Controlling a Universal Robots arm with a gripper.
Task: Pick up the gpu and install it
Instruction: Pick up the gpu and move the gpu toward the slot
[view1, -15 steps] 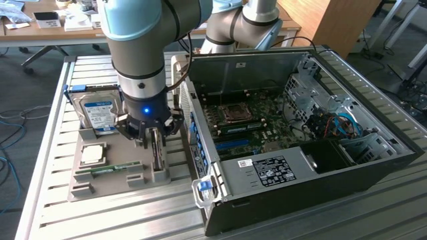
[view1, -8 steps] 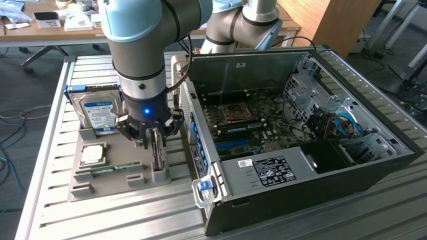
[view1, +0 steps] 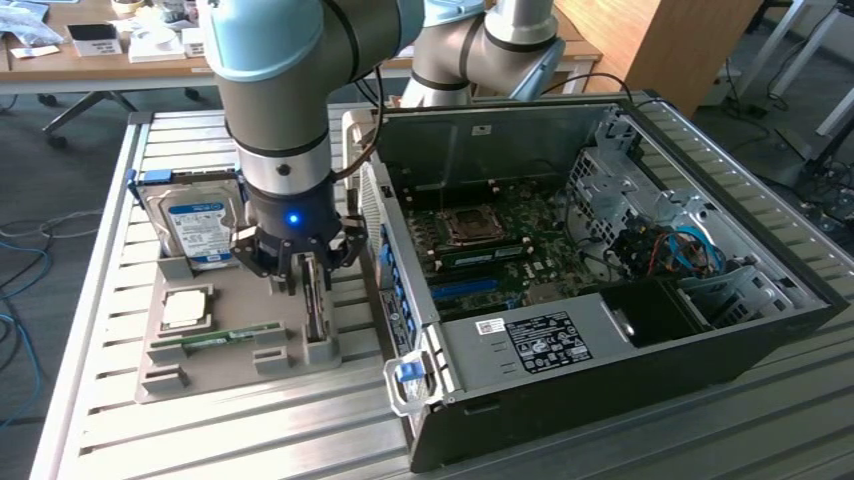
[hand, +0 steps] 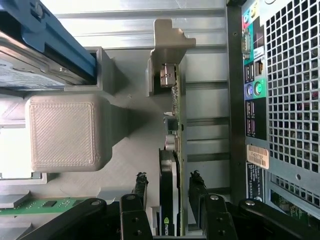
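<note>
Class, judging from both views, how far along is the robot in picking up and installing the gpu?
Done: the gripper straddles the gpu, fingers open either side. In hand: nothing gripped; it stands on edge in its grey holder. Left: the grasp, lift and seating in the open computer case.

The pincer (hand: 169, 176) stands spread around the gpu (hand: 174, 125), upright in a gray holder (hand: 65, 132).

Robotics lab, we judge. Evidence: industrial arm (view1: 280, 100) at slatted metal bench (view1: 187, 430); opened PC tower (view1: 627, 385) beside grey printed parts fixture (view1: 200, 375). Behind, we note cluttered wooden desk (view1: 80, 65), office-chair base (view1: 80, 105); loose cables (view1: 20, 245) trail across floor (view1: 67, 170).
</note>
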